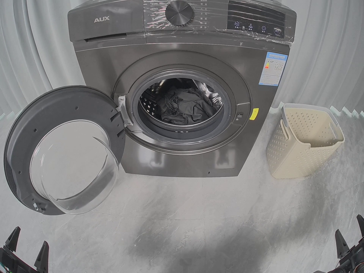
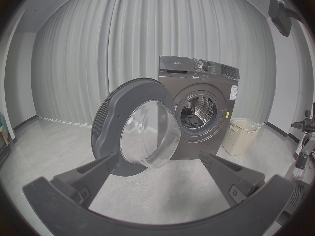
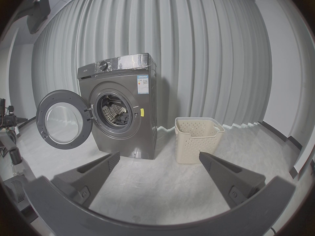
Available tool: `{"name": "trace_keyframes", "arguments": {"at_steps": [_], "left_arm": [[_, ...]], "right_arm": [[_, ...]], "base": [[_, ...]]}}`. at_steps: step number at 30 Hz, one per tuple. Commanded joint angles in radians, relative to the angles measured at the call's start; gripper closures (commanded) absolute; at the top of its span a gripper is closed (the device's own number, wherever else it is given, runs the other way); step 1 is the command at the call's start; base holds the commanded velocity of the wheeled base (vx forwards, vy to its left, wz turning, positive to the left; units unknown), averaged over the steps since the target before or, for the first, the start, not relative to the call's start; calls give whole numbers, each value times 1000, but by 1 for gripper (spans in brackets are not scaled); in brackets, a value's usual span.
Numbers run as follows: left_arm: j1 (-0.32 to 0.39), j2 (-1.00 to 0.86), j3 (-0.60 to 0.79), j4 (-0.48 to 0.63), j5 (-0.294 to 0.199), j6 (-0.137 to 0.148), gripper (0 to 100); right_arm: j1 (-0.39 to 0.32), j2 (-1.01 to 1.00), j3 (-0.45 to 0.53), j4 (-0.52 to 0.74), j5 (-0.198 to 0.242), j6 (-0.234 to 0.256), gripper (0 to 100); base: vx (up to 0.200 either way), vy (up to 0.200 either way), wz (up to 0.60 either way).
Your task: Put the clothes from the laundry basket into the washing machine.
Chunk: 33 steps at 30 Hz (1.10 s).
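Observation:
A grey front-loading washing machine (image 1: 178, 57) stands ahead with its round door (image 1: 62, 148) swung wide to the left. Dark clothes (image 1: 184, 105) lie inside the drum; the same dark clothes (image 2: 192, 122) show in the left wrist view. A cream perforated laundry basket (image 1: 303, 145) sits on the floor to the right of the machine, and its inside looks bare. My left gripper (image 1: 26, 247) is low at the near left, open and holding nothing. My right gripper (image 1: 350, 236) is low at the near right, open and holding nothing.
Pale curtains hang behind the machine. Grey tiled floor (image 1: 197, 217) stretches between me and the machine. The open door (image 2: 131, 128) juts out toward my left arm. Equipment on stands (image 2: 306, 138) sits off to the side.

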Motion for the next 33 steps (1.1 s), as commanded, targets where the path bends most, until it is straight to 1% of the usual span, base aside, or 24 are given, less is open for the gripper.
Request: {"name": "trace_keyframes", "arguments": {"at_steps": [1, 9, 17, 23, 32, 33], "left_arm": [[0, -12, 15, 0, -2, 0, 0], [0, -12, 15, 0, -2, -5, 0], [0, -12, 15, 0, -2, -2, 0], [0, -12, 15, 0, -4, -3, 0], [0, -12, 15, 0, -4, -2, 0], [0, -12, 15, 0, -4, -2, 0]], "right_arm": [[1, -9, 10, 0, 0, 0, 0], [1, -9, 10, 0, 0, 0, 0], [1, -9, 10, 0, 0, 0, 0], [1, -9, 10, 0, 0, 0, 0], [1, -9, 10, 0, 0, 0, 0], [1, -9, 10, 0, 0, 0, 0]], "base": [[0, 200, 0], [0, 200, 0], [0, 200, 0], [0, 0, 0], [-200, 0, 0], [0, 0, 0]]}}
